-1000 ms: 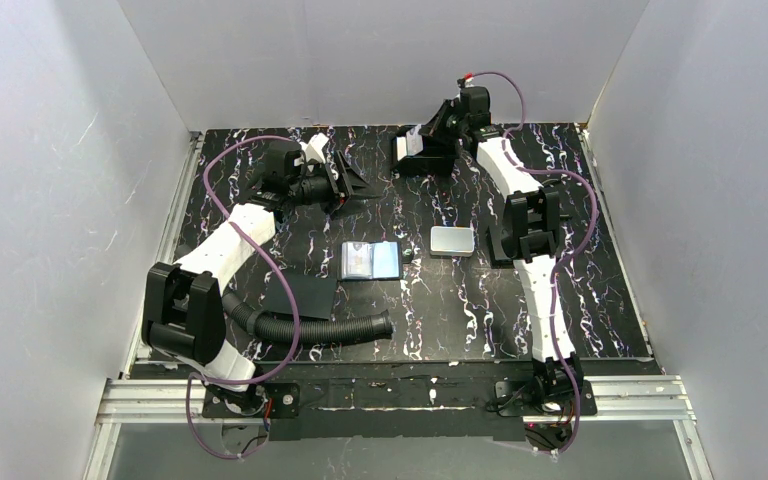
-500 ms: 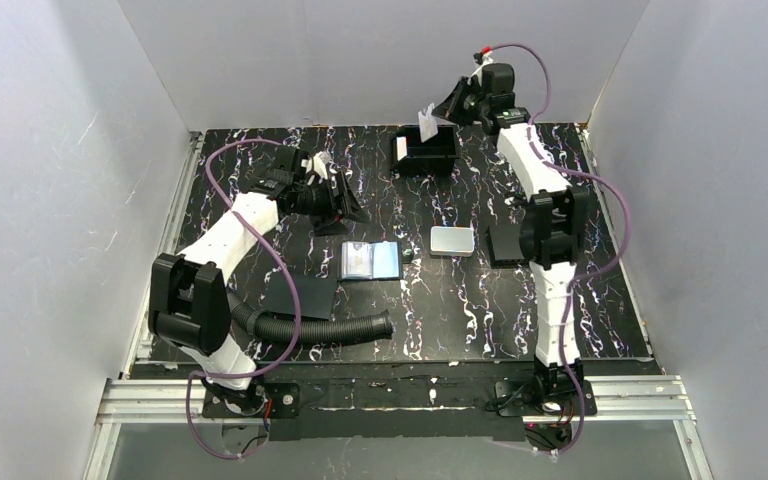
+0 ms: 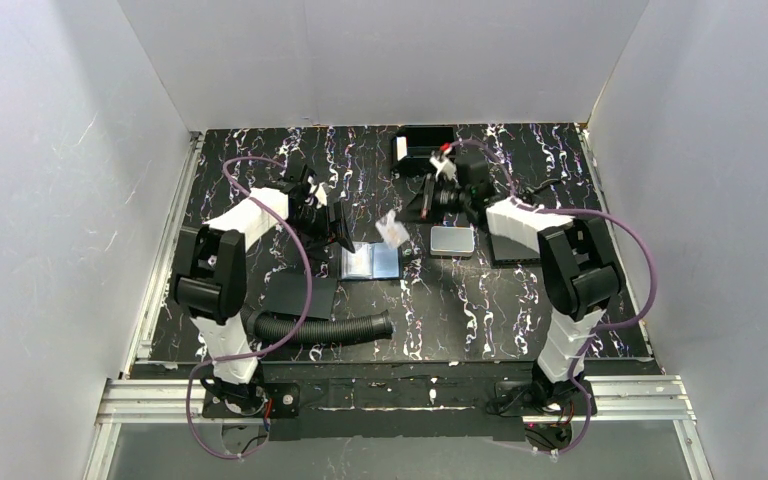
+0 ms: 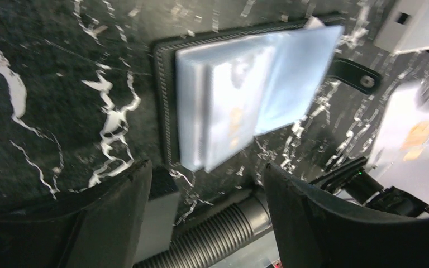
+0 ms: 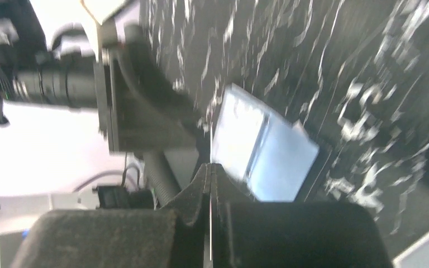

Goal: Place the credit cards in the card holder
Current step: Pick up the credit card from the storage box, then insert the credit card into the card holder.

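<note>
The black card holder (image 3: 372,262) lies open mid-table, its clear sleeves showing pale and blue cards. It fills the left wrist view (image 4: 246,95), closing tab (image 4: 354,75) at right. My right gripper (image 3: 412,212) is shut on a pale credit card (image 3: 392,229) and holds it in the air just above the holder's right end. In the right wrist view the card is a thin white line (image 5: 210,223) between my shut fingers (image 5: 190,195), with the holder (image 5: 262,151) beyond. My left gripper (image 3: 338,228) is open and empty at the holder's left edge (image 4: 206,190).
A silver-grey metal case (image 3: 452,240) lies right of the holder. A black tray (image 3: 425,142) stands at the back. Flat black pads lie at front left (image 3: 300,293) and under the right arm (image 3: 513,248). A ribbed black hose (image 3: 325,328) runs along the front.
My right gripper has carried the pale card from the back tray forward and left to the holder. My left gripper has moved forward and down to the holder's left edge.
</note>
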You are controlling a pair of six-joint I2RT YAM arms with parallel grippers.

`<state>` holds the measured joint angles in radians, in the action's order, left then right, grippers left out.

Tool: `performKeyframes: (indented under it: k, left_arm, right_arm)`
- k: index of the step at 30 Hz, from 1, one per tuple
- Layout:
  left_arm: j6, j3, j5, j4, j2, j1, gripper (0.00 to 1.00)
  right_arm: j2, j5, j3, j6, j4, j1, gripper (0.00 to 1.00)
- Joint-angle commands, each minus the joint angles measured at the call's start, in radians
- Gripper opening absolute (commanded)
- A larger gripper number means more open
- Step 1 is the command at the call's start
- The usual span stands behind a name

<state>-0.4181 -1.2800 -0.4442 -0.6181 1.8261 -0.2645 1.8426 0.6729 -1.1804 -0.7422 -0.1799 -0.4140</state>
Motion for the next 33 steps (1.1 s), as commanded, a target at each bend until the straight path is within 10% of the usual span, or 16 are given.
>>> performKeyframes:
  k: [1, 33]
  left_arm:
    - [0.058, -0.012, -0.039, -0.028, 0.071, 0.016, 0.7]
    - [0.007, 0.022, 0.049, 0.015, 0.188, 0.014, 0.45]
  right_arm:
    - [-0.006, 0.107, 0.093, -0.086, -0.263, -0.046, 0.01]
    - [0.166, 0.091, 0.135, 0.034, -0.221, -0.052, 0.01]
